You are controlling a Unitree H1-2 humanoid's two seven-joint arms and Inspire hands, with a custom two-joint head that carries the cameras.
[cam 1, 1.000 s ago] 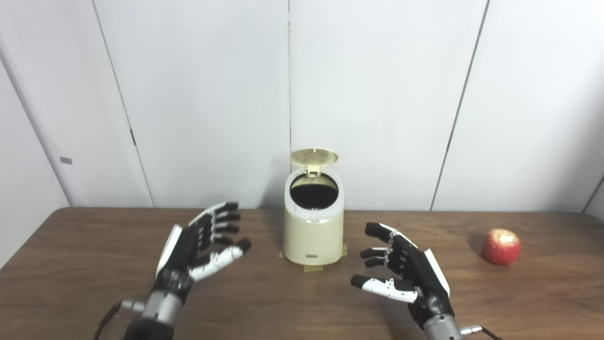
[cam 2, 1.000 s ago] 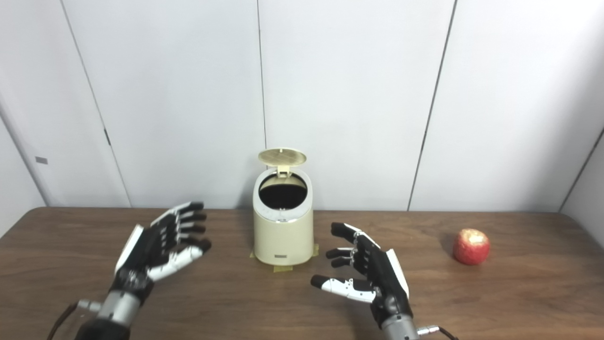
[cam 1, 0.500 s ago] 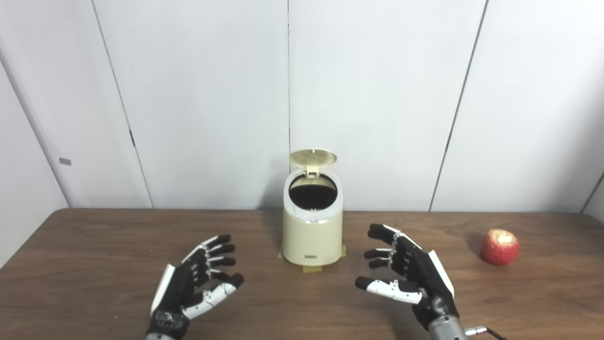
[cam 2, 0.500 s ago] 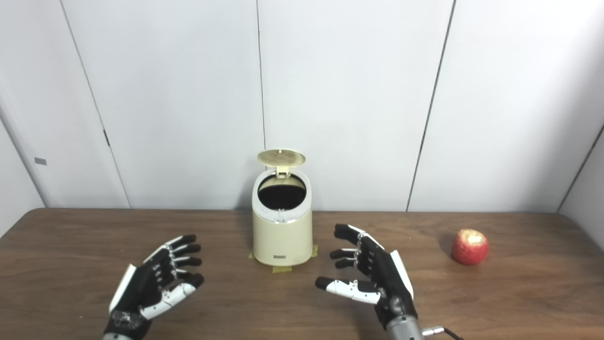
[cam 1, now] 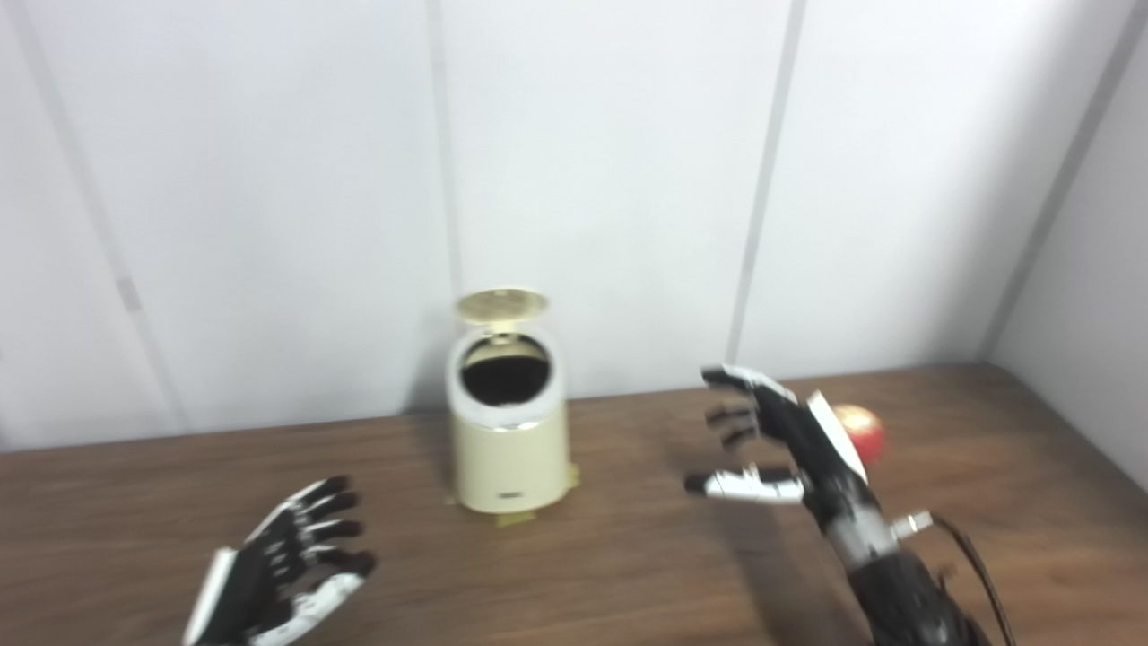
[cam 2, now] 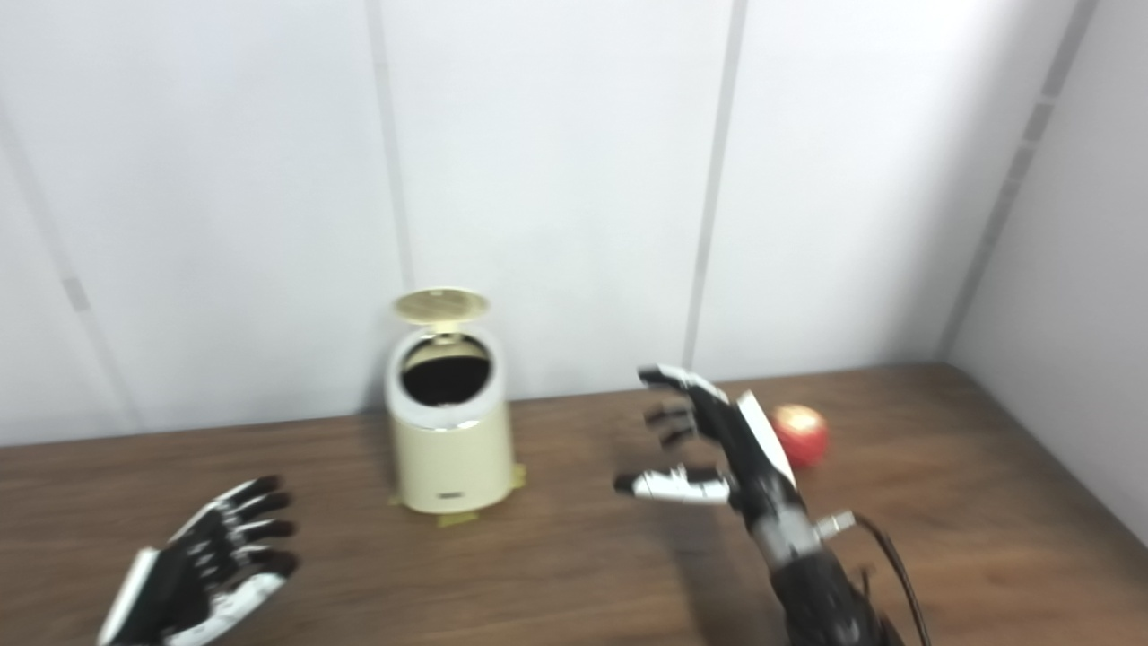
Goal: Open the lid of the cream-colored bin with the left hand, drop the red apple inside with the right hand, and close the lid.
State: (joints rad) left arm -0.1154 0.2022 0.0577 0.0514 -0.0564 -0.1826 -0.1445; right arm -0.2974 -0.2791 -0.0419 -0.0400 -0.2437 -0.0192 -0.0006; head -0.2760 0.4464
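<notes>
bin (cam 1: 509, 449): lid (cam 1: 500, 305) up
apple (cam 2: 801, 435): at 3 o'clock of bin
left hand (cam 1: 278, 570): spread, empty
right hand (cam 1: 789, 449): spread, empty, near apple

Cream bin (cam 1: 508, 444) lid (cam 1: 500, 304) up; red apple (cam 2: 801, 434) rightward

- Left hand (cam 1: 278, 574): black fingers and palm, a white plate along the back, a white thumb segment tipped in black
- Right hand (cam 1: 785, 444): the same black build, with a white back plate and a white thumb section ending in a black tip
- Right wrist: a silver-grey metal cuff with a small connector stub, then a black forearm
- A thin black cable loops beside the right forearm
</notes>
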